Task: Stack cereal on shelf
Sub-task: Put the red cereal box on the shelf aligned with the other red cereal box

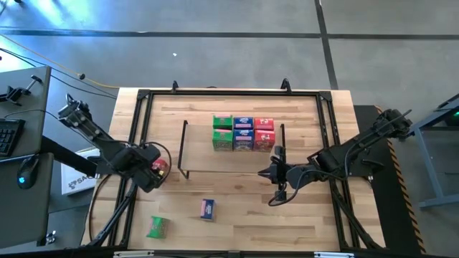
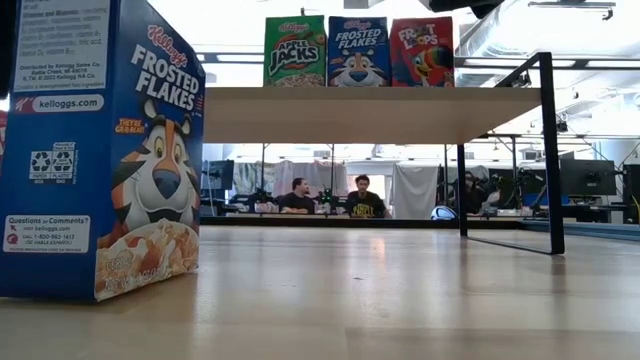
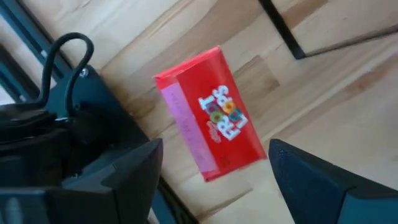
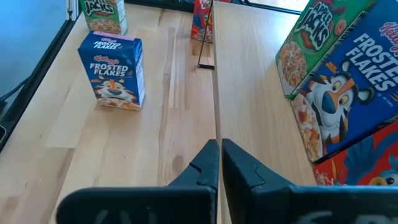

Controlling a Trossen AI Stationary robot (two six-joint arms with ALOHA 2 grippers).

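Shelf leg just beside red box, under open left tool.

Between your left gripper's dark fingers you see a red cardboard cereal box with multicoloured lettering and a pink side panel. Ahead of your right gripper's black fingers stands a blue cardboard box with white lettering, on light wood.

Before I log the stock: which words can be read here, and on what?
"FROSTED FLAKES", "kelloggs.com", "Questions or Comments?": near blue box
"APPLE JACKS": green box on shelf
"FROSTED FLAKES": blue box on shelf
"FROOT LOOPS": red box on shelf
"LOOPS": upright red box
Fine print: too small.
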